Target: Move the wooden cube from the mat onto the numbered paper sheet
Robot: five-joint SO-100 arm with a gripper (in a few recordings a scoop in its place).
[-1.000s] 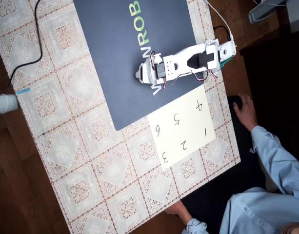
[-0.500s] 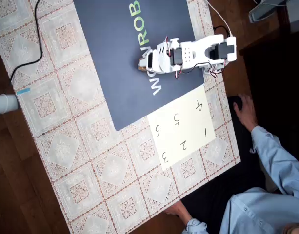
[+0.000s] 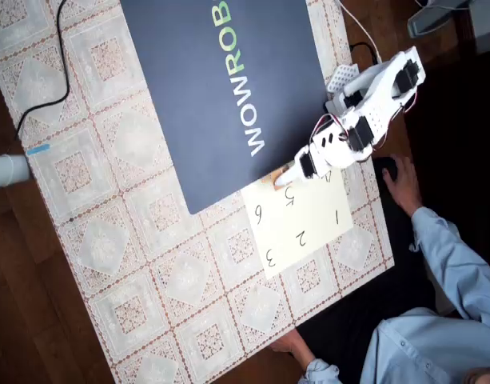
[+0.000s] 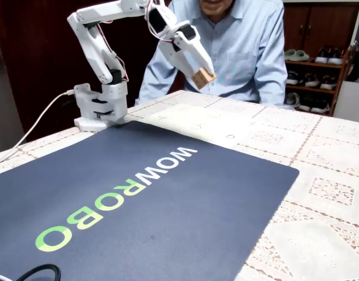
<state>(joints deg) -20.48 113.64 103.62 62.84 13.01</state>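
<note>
My white gripper (image 4: 202,76) is shut on the small tan wooden cube (image 4: 204,77) and holds it in the air, well above the table. In the overhead view the gripper (image 3: 281,178) and cube (image 3: 276,178) hang over the top edge of the numbered paper sheet (image 3: 304,220), near the digit 5, right where the sheet meets the edge of the navy mat (image 3: 221,96). The pale paper sheet (image 4: 197,124) lies behind the mat (image 4: 138,193), which bears large printed letters.
The arm's base (image 4: 100,105) stands at the mat's far left corner, with a white cable (image 4: 33,132) running off it. A person in a light blue shirt (image 4: 243,52) sits behind the table, one hand (image 3: 400,182) near the sheet. Lace tablecloth (image 3: 133,264) surrounds the mat.
The arm has swung off the mat's lettering toward the paper sheet, carrying the cube with it. The gripper now hangs over the sheet's edge.
</note>
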